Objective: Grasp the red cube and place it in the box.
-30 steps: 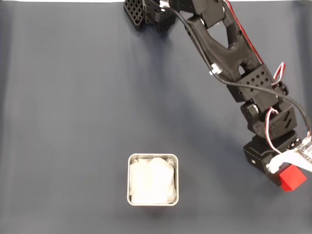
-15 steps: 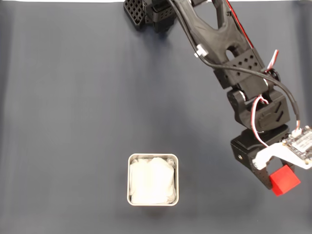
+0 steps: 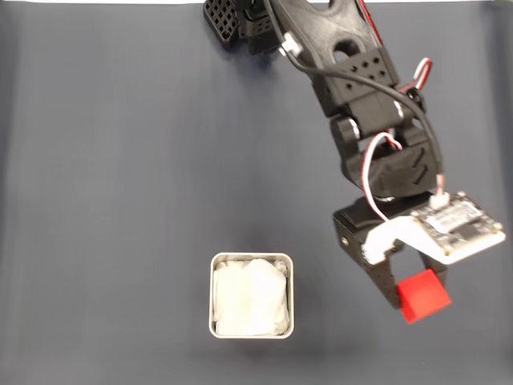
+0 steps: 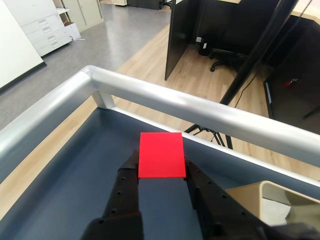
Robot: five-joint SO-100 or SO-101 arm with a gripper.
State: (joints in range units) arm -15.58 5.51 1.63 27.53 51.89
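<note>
Claw (image 3: 413, 298) clamped on smooth red cube (image 3: 423, 294), both black fingers (image 4: 126, 181) touching its sides; rounded-corner box (image 3: 252, 258), soft white lining, left of claw in fixed view.

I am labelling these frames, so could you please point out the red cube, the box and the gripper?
red cube (image 3: 422, 294): fixed view, middle of its top face.
box (image 3: 252, 257): fixed view, far rim.
gripper (image 4: 161, 172): wrist view, midway between the fingertips, on the held cube.
</note>
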